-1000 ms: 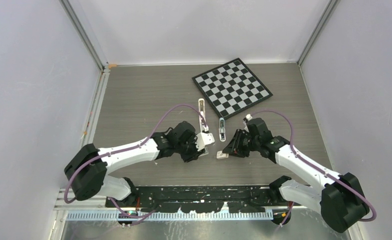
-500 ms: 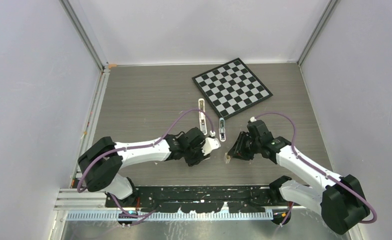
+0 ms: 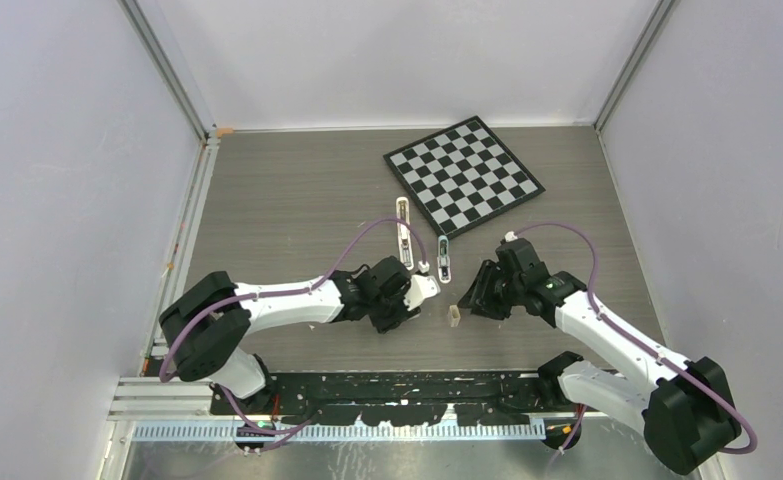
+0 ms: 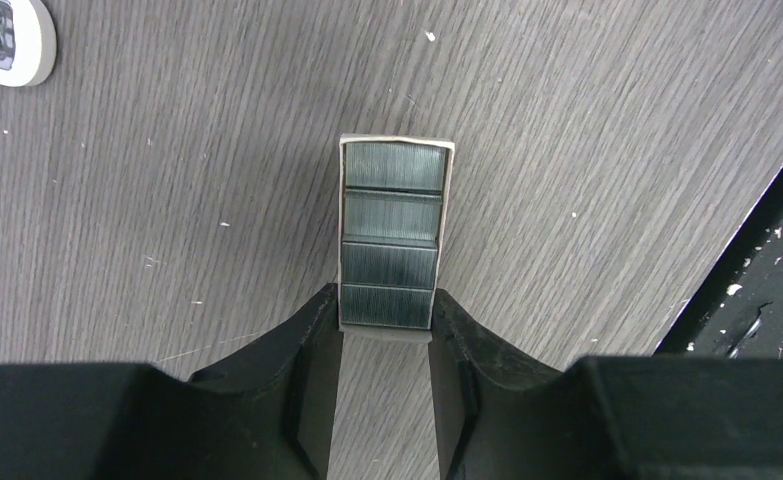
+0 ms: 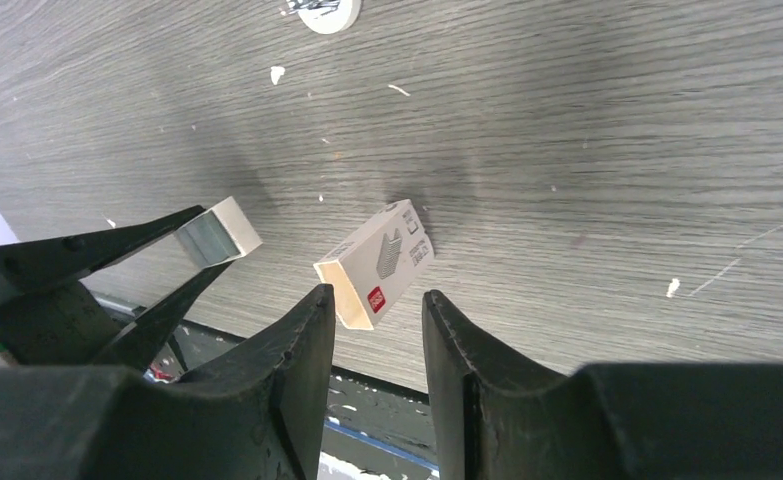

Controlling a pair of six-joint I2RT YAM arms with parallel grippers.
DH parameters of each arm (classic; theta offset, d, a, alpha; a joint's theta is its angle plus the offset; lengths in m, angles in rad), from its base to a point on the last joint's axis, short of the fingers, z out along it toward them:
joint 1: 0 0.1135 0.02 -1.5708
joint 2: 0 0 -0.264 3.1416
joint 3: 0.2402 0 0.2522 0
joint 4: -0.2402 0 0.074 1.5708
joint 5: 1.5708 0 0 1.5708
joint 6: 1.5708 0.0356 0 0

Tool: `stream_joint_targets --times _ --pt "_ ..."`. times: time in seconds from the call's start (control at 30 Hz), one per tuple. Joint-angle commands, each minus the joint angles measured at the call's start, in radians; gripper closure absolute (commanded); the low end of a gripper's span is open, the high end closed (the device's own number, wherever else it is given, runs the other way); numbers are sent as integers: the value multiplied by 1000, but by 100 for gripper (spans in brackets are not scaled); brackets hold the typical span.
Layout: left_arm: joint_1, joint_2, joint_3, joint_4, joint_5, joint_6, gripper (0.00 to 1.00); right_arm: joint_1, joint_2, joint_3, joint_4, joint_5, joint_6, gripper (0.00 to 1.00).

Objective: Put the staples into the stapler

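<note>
My left gripper (image 4: 387, 305) is shut on the near end of a white tray that holds the staples (image 4: 389, 215), several silvery-grey blocks in a row, just above the table. In the top view the left gripper (image 3: 419, 291) sits just below the stapler. The stapler lies open as a white arm (image 3: 405, 228) and a teal-tipped arm (image 3: 445, 258). My right gripper (image 5: 379, 310) is open and empty. It hovers just behind a small white staple-box sleeve (image 5: 377, 262), which lies on the table (image 3: 453, 316). The held tray also shows in the right wrist view (image 5: 212, 232).
A black-and-white chequered board (image 3: 463, 175) lies at the back right. The table's black front edge (image 4: 757, 290) runs close to both grippers. White walls stand on three sides.
My right gripper has let go of the box sleeve, which now lies on the table, and has drawn back to the right. My left gripper has moved down with the tray of staples.
</note>
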Motion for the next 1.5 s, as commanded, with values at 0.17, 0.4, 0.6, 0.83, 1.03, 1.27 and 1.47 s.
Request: stream_joint_targets --times 0.17,0.4,0.6,0.83,1.03,1.27,1.47 --pt "-3 -9 -27 65 8 -16 61 -3 -4 11 102 -84 -2 49" --pt "-4 -28 -36 68 10 -20 58 -2 30 6 73 -74 -21 43" --pt "-3 -113 -34 58 -54 -10 47 -1 58 2 98 -103 -29 44" --pt "17 -198 8 -3 -112 16 2 13 77 -2 112 -103 -33 33" --pt "64 -219 49 -39 -138 -15 0 45 135 21 113 -74 -44 31" --pt "184 -286 59 -26 -46 -131 0 67 183 58 35 23 -61 35" --pt "305 -363 43 -78 -58 -175 0 67 134 95 -84 169 -91 45"
